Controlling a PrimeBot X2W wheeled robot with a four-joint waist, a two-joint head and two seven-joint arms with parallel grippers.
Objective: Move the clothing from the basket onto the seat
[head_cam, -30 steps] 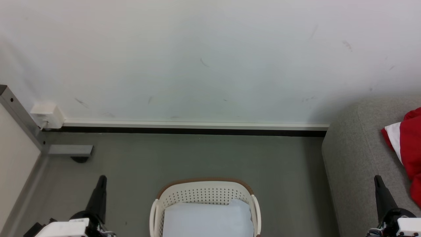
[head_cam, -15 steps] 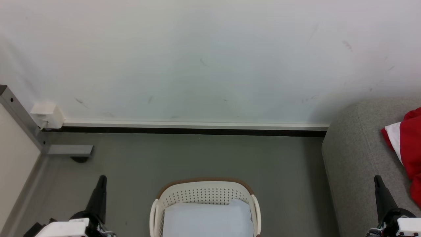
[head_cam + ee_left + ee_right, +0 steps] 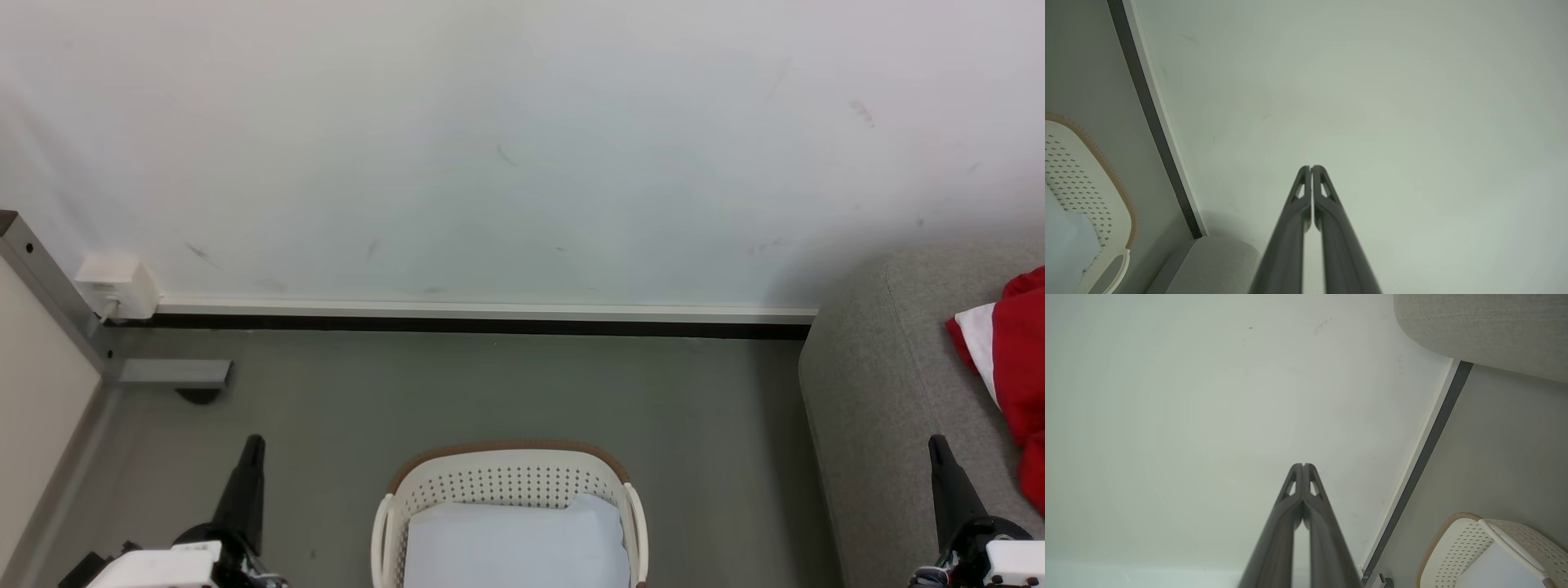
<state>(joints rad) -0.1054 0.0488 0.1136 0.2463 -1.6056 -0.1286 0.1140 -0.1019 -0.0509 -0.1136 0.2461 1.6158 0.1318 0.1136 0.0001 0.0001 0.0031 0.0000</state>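
Note:
The cream basket with its brown rim stands on the floor at the bottom centre, holding just a pale blue-white liner pad. Red clothing with a white band lies on the grey seat at the right edge. My left gripper is shut and empty at the lower left, left of the basket. My right gripper is shut and empty at the lower right, over the seat's front. In the wrist views both the left gripper and the right gripper point at the white wall, fingers pressed together.
A white wall with a skirting board runs behind the basket. A grey metal frame with a foot and a white socket box stand at the left. Grey floor lies between basket and wall.

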